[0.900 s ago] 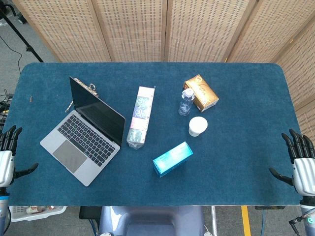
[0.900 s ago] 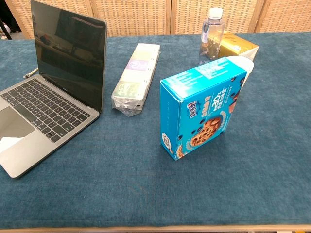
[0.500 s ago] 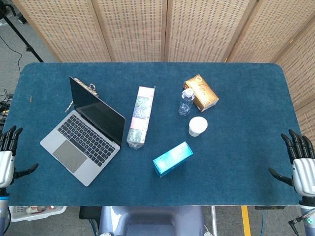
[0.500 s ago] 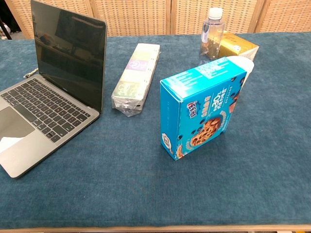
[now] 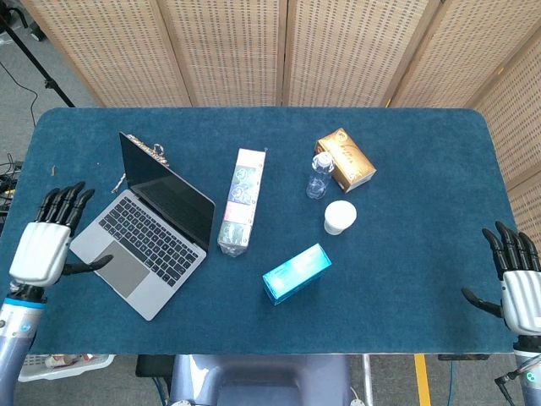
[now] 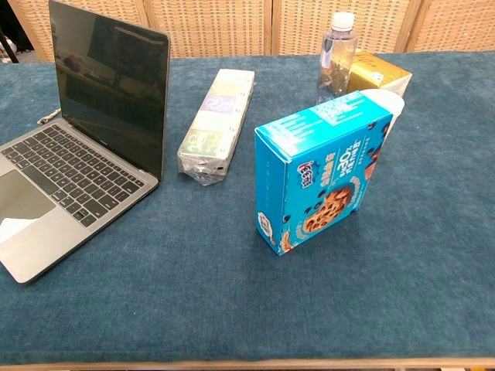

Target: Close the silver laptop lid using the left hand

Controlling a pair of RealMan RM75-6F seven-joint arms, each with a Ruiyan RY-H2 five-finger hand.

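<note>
- The silver laptop [image 5: 144,228] sits open at the table's [image 5: 406,152] nine o'clock side, lid upright, dark screen facing the keyboard.
- The left hand [image 5: 46,241] hovers just beside the laptop's left edge, at about eight o'clock on the table, holding nothing; fingers straight and apart, thumb reaching toward the palm rest.
- The right hand [image 5: 514,283] hangs off the table's four o'clock edge, fingers spread, holding nothing, well apart from everything.
- A long wrapped pack [image 5: 241,201] lies just beside the lid's right edge, at the laptop's three o'clock; in the chest view [image 6: 216,124] it is close to the hinge side but apart from it.
- A small chain-like object [image 5: 150,152] lies behind the lid at its twelve o'clock; what it is cannot be told.
- The blue cookie box [image 5: 296,273] stands near table centre, at five o'clock of the pack.
- A water bottle [image 5: 319,176], a gold box [image 5: 346,159] and a white cup [image 5: 340,216] cluster toward one o'clock, well apart from the laptop.
</note>
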